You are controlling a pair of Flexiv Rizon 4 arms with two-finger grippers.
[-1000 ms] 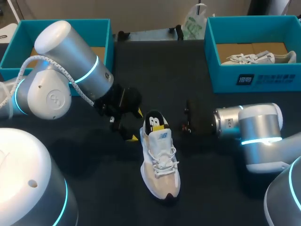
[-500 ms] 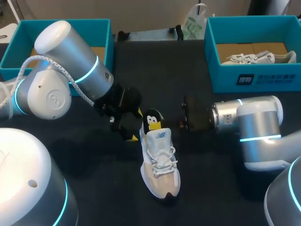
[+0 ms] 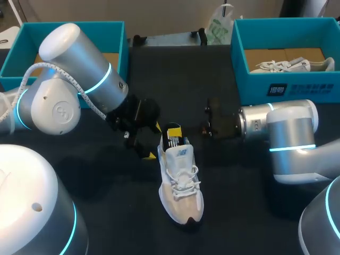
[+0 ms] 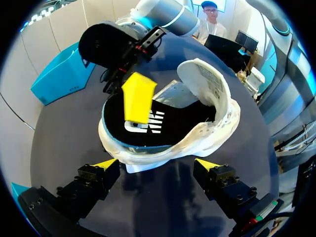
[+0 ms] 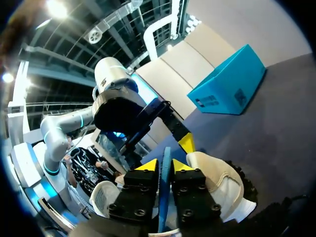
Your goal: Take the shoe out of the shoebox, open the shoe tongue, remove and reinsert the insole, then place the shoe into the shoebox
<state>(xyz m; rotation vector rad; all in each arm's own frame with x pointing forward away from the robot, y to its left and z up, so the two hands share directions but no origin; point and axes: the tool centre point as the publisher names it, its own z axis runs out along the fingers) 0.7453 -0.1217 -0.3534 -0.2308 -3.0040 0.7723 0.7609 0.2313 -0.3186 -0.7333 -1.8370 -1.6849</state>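
Note:
A white shoe (image 3: 181, 186) lies on the dark table, toe toward me and tongue (image 4: 207, 79) raised. Its black insole (image 3: 173, 141), blue-rimmed with a white logo, sticks up out of the heel opening. My right gripper (image 3: 179, 136) comes in from the right and is shut on the insole's heel end. In the right wrist view the insole's blue edge (image 5: 166, 152) stands between the yellow tips of the right gripper (image 5: 165, 167). My left gripper (image 3: 155, 142) is open just left of the shoe's heel (image 4: 148, 148), touching nothing. Its tips are along the shoe's side in the left gripper's (image 4: 158, 165) own view.
A teal shoebox (image 3: 114, 32) stands at the back left. Another teal shoebox (image 3: 265, 87) at the back right holds a second white shoe (image 3: 281, 66). A plastic bag (image 3: 218, 26) lies at the far edge.
My right arm has shifted toward the far side of the table, and the insole's raised heel end has turned with it. The left arm and the shoe have stayed put.

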